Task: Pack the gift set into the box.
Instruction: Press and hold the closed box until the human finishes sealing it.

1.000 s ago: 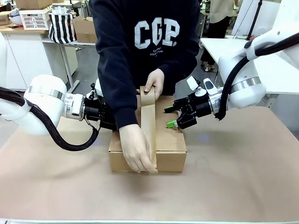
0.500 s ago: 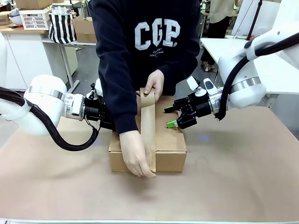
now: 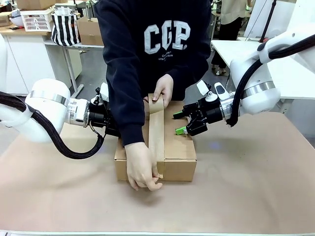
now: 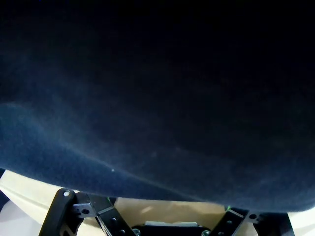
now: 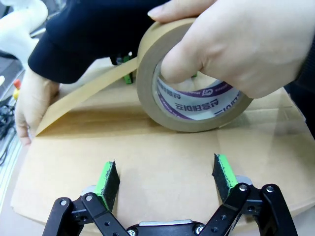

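While taped, box [image 3: 177, 160] between grippers

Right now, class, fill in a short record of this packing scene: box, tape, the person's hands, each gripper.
box: the box closed, flaps down, on the table
tape: brown tape roll, strip drawn along the top seam
person's hands: one hand holds the roll at the far edge; other hand presses the strip onto the near face
right gripper: open, over the box top
left gripper: behind a dark sleeve, open
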Available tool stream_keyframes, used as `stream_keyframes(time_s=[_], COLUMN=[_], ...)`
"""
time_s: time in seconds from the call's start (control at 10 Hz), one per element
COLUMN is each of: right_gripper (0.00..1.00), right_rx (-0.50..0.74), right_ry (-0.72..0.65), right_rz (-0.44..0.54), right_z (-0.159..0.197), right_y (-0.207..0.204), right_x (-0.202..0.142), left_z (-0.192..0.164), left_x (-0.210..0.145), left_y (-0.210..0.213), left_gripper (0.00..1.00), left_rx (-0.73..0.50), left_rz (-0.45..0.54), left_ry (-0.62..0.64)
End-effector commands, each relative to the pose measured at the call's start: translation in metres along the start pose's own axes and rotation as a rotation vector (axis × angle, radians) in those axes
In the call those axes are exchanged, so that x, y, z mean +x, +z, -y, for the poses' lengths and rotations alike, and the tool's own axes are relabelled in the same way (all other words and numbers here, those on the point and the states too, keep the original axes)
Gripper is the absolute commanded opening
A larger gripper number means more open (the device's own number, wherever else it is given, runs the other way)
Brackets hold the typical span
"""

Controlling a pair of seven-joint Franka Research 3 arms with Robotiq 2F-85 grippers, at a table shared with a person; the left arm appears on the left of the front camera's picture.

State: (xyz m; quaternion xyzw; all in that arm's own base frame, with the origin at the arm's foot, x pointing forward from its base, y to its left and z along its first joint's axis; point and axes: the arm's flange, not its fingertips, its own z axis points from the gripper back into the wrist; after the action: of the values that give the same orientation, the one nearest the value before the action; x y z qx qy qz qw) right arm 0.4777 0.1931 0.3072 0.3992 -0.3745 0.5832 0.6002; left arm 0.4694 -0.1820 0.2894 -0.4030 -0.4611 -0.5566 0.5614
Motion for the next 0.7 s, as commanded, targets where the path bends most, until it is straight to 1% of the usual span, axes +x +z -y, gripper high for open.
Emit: stream_keyframes(time_s=[0.0,0.6], right_gripper=[1.00,1.00], right_rx=[-0.002,-0.002], right_ry=[-0.002,-0.002], right_rz=[-0.005,-0.005], right_z=[-0.0002,-0.0002], right_y=[-0.0012,-0.0012], right_x=[-0.0017,-0.0017], left_z=[0.0034,0.0034], left_x=[-0.0042,-0.0042], left_y=[0.0020,0.0020], left_gripper=[1.00,1.00], left_rx=[0.003,0.003], left_rz=[-0.007,-0.007], left_ry=[-0.012,-0.012])
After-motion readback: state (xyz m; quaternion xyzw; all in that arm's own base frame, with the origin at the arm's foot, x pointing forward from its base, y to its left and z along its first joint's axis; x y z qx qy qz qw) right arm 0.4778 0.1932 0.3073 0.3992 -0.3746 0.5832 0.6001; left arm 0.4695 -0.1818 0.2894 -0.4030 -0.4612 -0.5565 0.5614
